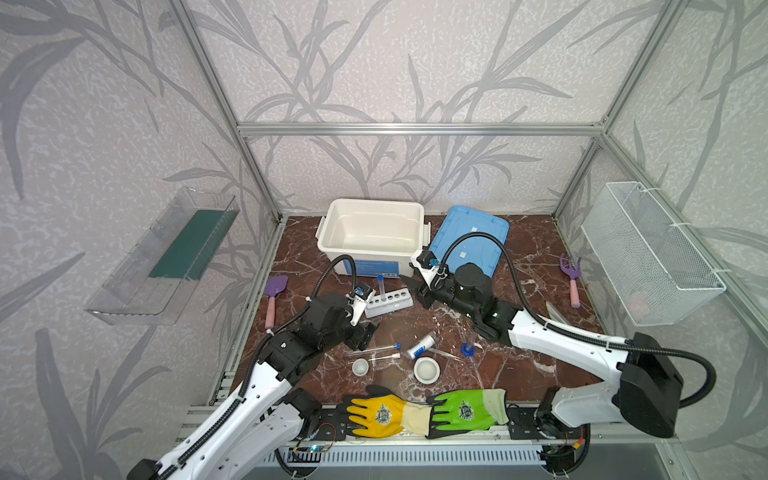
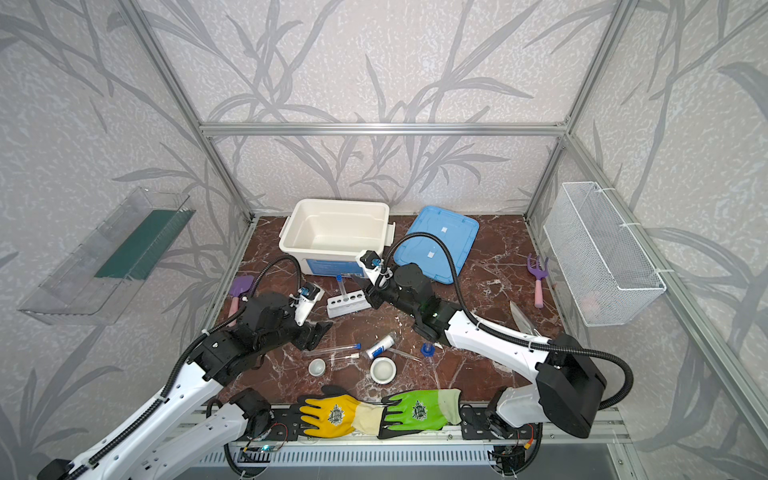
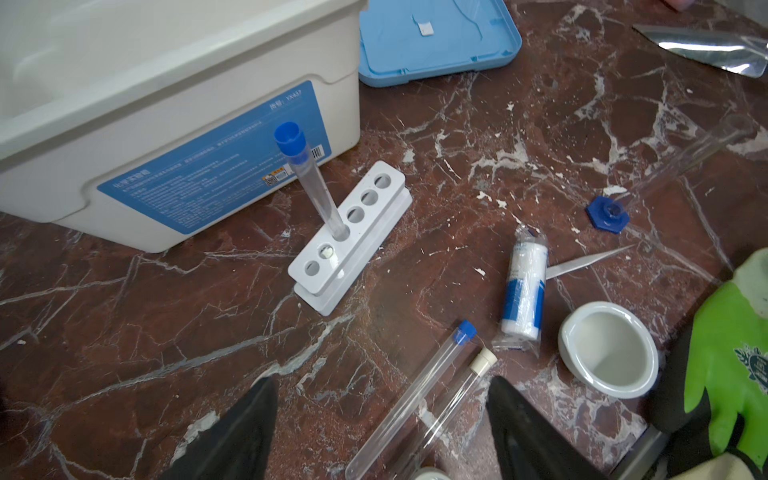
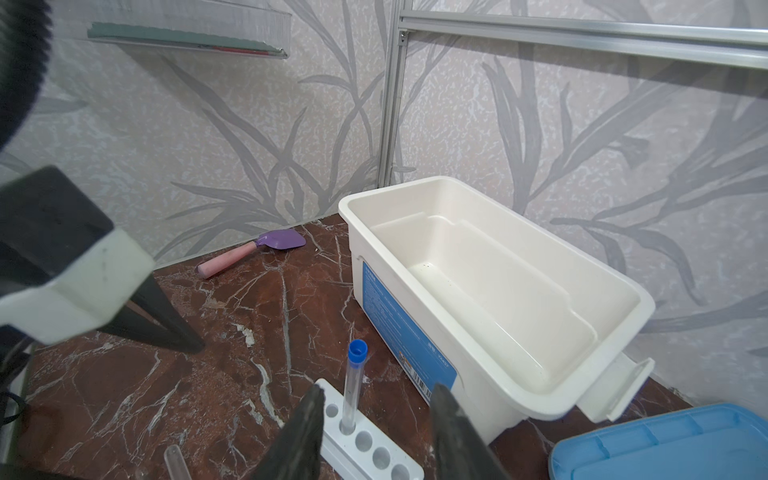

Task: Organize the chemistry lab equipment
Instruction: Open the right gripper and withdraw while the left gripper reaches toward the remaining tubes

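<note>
The white six-hole rack (image 1: 388,301) stands in front of the bin with one blue-capped test tube (image 4: 353,382) upright in it. My right gripper (image 4: 379,388) is open beside the rack (image 4: 365,444), its fingers clear of that tube on either side. Two more test tubes (image 3: 415,399), one blue-capped and one white-capped, lie side by side on the table. My left gripper (image 3: 382,380) hangs open above them, holding nothing. Nearby lie the blue-labelled vial (image 3: 523,286), metal tweezers (image 3: 590,262), the blue-based vessel (image 3: 609,212), a large dish (image 3: 609,349) and a small dish (image 1: 360,367).
An open white bin (image 1: 376,202) and its blue lid (image 1: 469,237) sit at the back. A purple trowel (image 1: 274,299) lies far left, a rake (image 1: 571,278) far right. Yellow (image 1: 382,413) and green (image 1: 469,409) gloves lie at the front edge. A wire basket (image 1: 652,249) hangs on the right wall.
</note>
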Controlling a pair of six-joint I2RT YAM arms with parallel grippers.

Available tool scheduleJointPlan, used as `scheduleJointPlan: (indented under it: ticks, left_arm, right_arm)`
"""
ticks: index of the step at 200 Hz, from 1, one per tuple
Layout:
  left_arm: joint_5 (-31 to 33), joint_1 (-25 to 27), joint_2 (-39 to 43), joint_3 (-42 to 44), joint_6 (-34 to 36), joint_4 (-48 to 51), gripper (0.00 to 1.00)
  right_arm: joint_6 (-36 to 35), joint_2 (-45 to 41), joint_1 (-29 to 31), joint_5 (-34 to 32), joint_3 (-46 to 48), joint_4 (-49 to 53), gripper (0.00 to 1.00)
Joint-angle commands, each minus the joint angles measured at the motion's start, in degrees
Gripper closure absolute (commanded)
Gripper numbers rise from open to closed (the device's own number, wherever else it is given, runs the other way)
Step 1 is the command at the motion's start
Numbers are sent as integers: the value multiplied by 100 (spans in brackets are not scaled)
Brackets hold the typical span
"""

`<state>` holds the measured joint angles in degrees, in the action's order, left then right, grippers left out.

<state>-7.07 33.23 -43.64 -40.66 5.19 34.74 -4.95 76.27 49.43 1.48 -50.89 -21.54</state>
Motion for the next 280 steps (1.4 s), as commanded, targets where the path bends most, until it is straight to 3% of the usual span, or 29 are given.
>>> scheduleJointPlan:
  ticks: [1,34,114,170,211,280]
  left_arm:
    - [-304,53,0,-63,588,302,20]
    - [3,156,-219,88,889,328,19]
    - [-10,366,-1400,33,1417,367,21]
    - [674,506,-1836,146,1915,547,28]
    - [695,658,-2304,95,1928,468,39]
    - [677,799,-2951,-102,2082,310,43]
  right_arm:
    - [50,-522,-94,19,228,771,57]
    - [225,-1215,-288,45,590,1288,60]
    - [819,-2094,-776,274,1591,1184,70]
    - [1016,-2296,-1059,460,1977,1126,72]
    - [1114,-2348,-1307,648,2116,1033,75]
    - [1202,-2383,-1508,826,2268,880,75]
